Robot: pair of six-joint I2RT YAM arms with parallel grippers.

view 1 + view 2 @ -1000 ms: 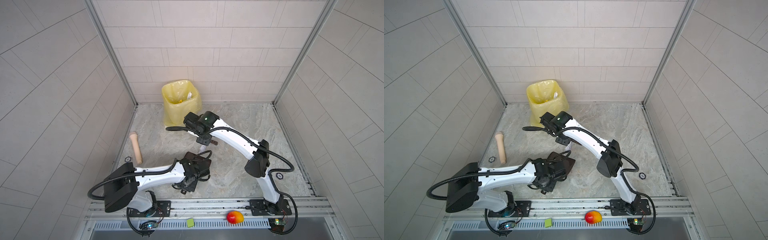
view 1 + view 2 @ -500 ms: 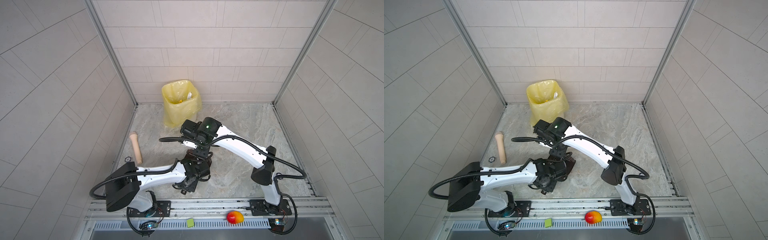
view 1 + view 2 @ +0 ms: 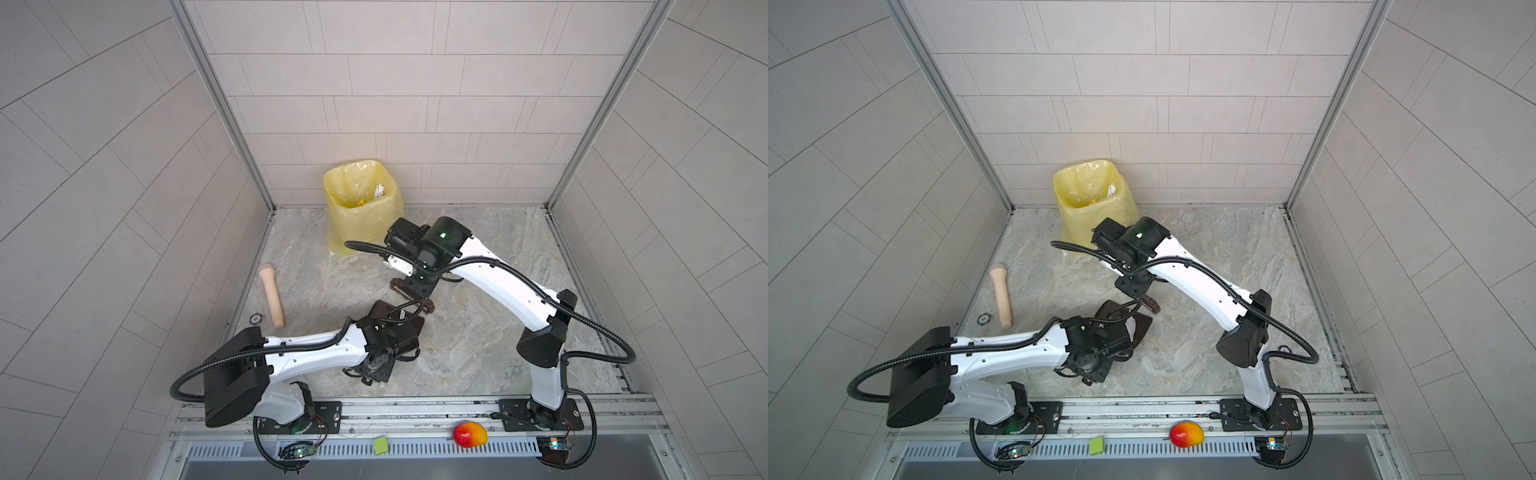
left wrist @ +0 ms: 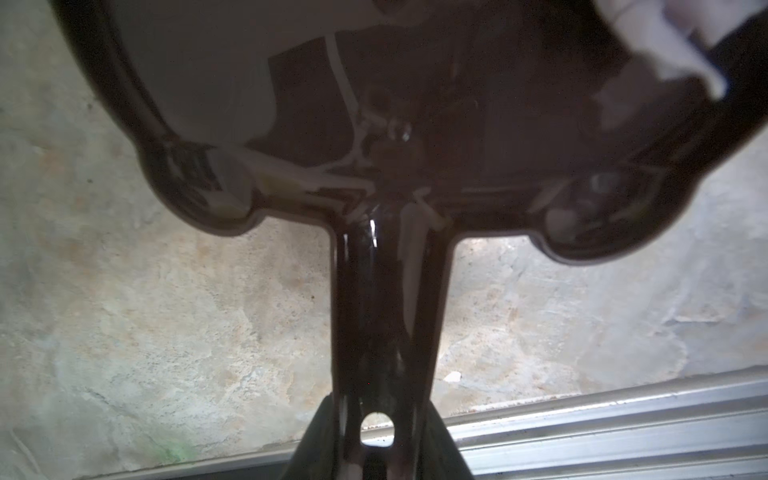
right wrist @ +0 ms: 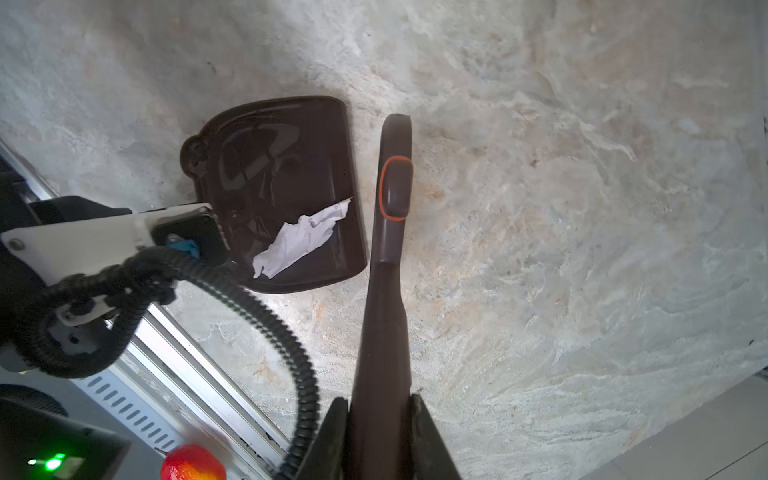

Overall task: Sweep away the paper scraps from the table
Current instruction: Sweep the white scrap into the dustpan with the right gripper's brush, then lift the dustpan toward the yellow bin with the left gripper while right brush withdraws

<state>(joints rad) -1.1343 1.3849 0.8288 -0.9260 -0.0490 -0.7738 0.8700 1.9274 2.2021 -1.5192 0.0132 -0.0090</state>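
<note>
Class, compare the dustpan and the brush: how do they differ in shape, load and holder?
The dustpan is a broad flat tray; the brush is long and narrow. The dustpan carries a crumpled white paper scrap; the brush carries nothing. The left gripper holds the dustpan, the right gripper the brush. Both are dark brown.

place: robot lab test cell | evidence: tiled walls (image 3: 415, 83), aluminium rails (image 3: 415, 411), marble table (image 3: 478, 332)
</note>
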